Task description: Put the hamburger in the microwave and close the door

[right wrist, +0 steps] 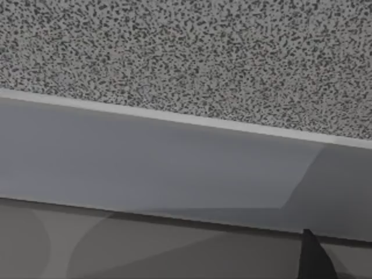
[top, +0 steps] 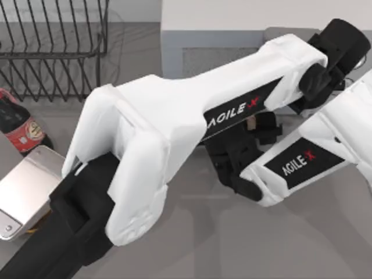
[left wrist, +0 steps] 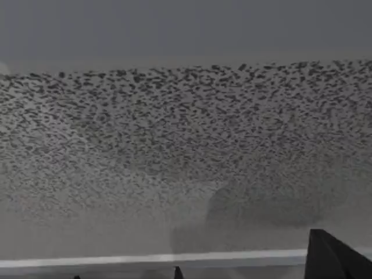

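Observation:
The microwave [top: 261, 14] is a light-grey box at the back of the table. Its door [top: 221, 61] faces forward, with the speckled mesh window partly covered by my arms. My left arm stretches from the lower left across the table, and its black gripper [top: 340, 55] sits at the microwave's right end. My right arm comes in from the right, and its black gripper [top: 238, 154] is low in front of the door. The mesh window [left wrist: 186, 128] is very close in the left wrist view. The right wrist view has the window [right wrist: 203, 52] above the door's lower edge. The hamburger is hidden.
A black wire rack [top: 52, 46] stands at the back left. A cola bottle [top: 20, 125] lies at the left edge, next to a shiny metal block [top: 23, 186]. Bare grey table [top: 279, 244] spreads across the front right.

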